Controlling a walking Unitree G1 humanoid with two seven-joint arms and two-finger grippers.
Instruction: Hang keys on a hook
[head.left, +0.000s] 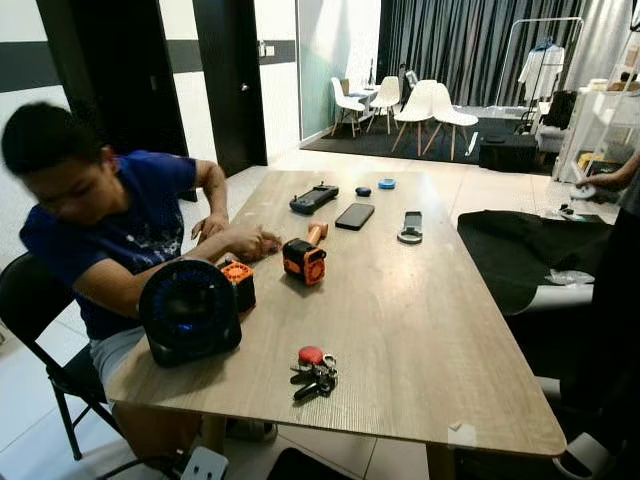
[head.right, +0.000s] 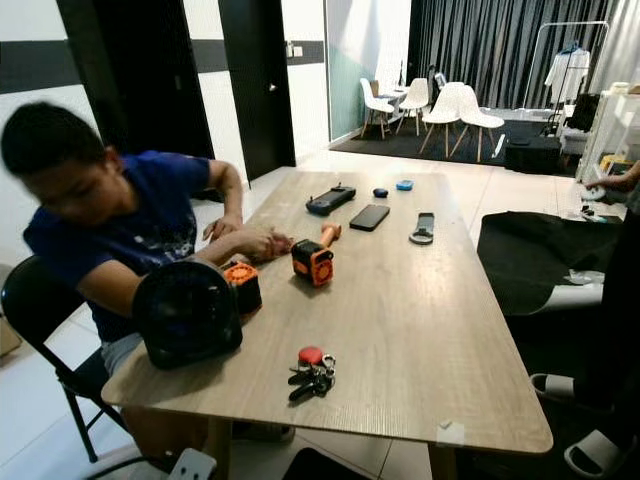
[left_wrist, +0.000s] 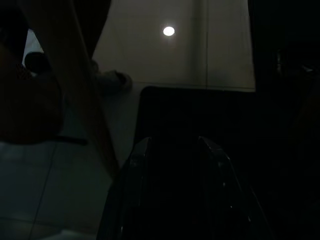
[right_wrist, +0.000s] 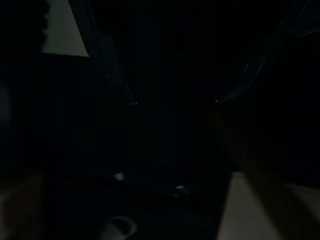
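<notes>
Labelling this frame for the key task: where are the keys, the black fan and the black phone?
keys (head.left: 314, 374): left eye view, middle of the bunch.
black fan (head.left: 189, 310): left eye view, front grille.
black phone (head.left: 354, 216): left eye view, screen centre.

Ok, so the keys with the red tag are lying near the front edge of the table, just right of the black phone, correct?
Not quite. The keys with the red tag do lie near the front edge of the table, but the thing to their left is the round black fan, not the black phone, which lies far up the table. The left eye view shows this.
</notes>
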